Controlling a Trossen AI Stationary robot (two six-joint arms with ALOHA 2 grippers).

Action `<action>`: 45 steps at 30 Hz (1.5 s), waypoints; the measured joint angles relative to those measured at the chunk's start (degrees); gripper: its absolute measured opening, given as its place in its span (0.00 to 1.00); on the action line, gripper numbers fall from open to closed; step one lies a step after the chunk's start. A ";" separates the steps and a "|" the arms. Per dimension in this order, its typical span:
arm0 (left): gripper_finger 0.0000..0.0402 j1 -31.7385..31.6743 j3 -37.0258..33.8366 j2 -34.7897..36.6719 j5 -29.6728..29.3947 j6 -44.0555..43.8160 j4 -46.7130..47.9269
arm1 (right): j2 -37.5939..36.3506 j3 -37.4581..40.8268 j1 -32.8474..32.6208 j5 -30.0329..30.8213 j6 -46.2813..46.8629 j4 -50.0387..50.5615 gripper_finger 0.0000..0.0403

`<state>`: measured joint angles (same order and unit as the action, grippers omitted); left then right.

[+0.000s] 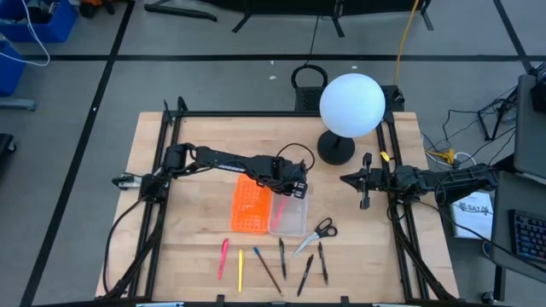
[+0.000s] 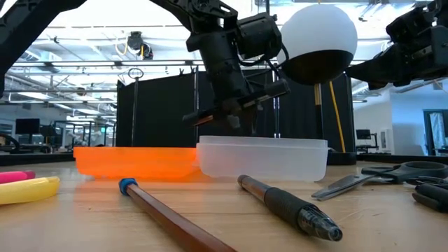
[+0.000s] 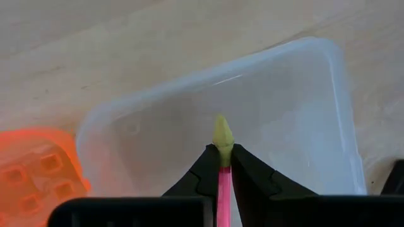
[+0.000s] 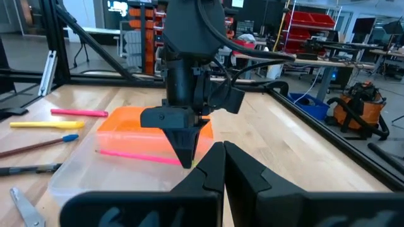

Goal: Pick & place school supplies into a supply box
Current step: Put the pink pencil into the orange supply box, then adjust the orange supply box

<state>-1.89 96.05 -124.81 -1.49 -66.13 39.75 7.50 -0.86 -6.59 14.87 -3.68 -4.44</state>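
Observation:
The supply box lies at the table's middle, with its clear tray (image 1: pixel 288 213) (image 2: pixel 262 157) joined to the orange perforated lid (image 1: pixel 251 205) (image 2: pixel 136 159). My left gripper (image 1: pixel 294 183) (image 3: pixel 222 154) hangs over the tray, shut on a pink pen (image 4: pixel 139 156) with a yellow-green tip. Near the front edge lie another pink pen (image 1: pixel 223 256), a yellow pencil (image 1: pixel 240 269), a brown pencil (image 1: pixel 267 269), dark pens (image 1: pixel 304 275) and the scissors (image 1: pixel 317 232). My right gripper (image 1: pixel 344 179) (image 4: pixel 218 165) waits shut, right of the tray. My left gripper pinches the pink pen between its two fingers, just behind the yellow-green tip (image 3: pixel 222 135). The fingers (image 4: pixel 184 148) come from above, pointing down, and lie across the pen. The pen is nearly level over the clear tray, and its long pink shaft (image 4: pixel 120 154) sticks out to one side.
A lamp with a white globe (image 1: pixel 351 104) stands on a dark base (image 1: pixel 335 149) behind the tray, between the two arms. Black frame rails run along the table's left and right sides. Bare wood shows left of the orange lid.

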 joint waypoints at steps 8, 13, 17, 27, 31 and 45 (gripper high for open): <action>0.26 0.39 0.00 0.00 0.42 0.24 0.11 | -0.01 0.00 0.00 0.00 0.00 -0.01 0.00; 0.34 0.66 0.00 0.00 0.17 0.77 0.10 | -0.01 0.00 0.00 0.00 0.00 -0.01 0.00; 0.38 0.89 0.00 0.25 0.41 2.63 -0.05 | -0.01 0.00 0.00 0.00 0.00 -0.01 0.00; 0.40 0.90 0.00 0.37 1.60 1.56 0.92 | -0.01 0.00 0.00 0.00 0.02 -0.03 0.00; 0.40 0.90 0.00 0.37 2.20 1.73 0.96 | -0.01 0.00 0.00 0.00 0.02 -0.06 0.00; 0.40 -0.09 4.70 1.03 4.32 7.92 8.77 | -0.01 0.00 0.01 -0.02 0.02 -0.08 0.00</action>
<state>-1.98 100.75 -123.78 2.82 -58.21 48.53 7.49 -0.86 -6.58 14.86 -3.66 -4.52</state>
